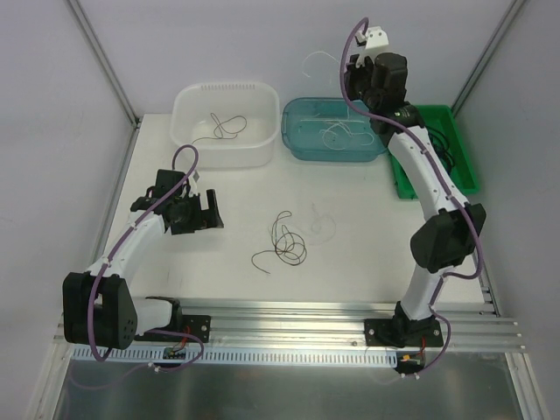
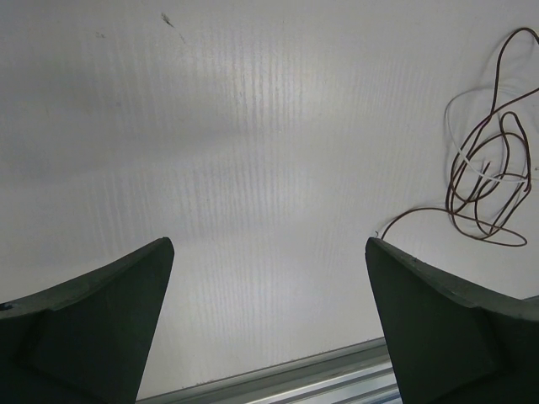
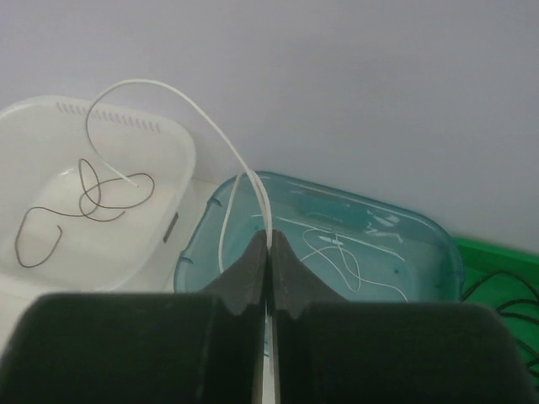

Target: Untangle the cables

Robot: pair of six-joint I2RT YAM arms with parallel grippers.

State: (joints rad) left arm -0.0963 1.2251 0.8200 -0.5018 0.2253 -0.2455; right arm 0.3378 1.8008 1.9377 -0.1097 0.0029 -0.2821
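A tangle of thin dark wiry cables [image 1: 285, 241] with a thin white loop [image 1: 321, 229] lies in the middle of the table; it also shows in the left wrist view [image 2: 488, 181]. My left gripper [image 1: 206, 213] is open and empty, to the left of the tangle. My right gripper [image 1: 352, 77] is raised above the teal bin [image 1: 296, 143] and shut on a thin white cable [image 3: 181, 105], which arcs up from the fingertips. Another white cable [image 3: 345, 257] lies in the teal bin. A dark cable [image 1: 223, 125] lies in the white bin [image 1: 185, 145].
A green bin [image 1: 466, 166] holding black cables stands at the back right, partly hidden by my right arm. A metal rail [image 1: 289, 319] runs along the table's near edge. Frame posts stand at the back corners.
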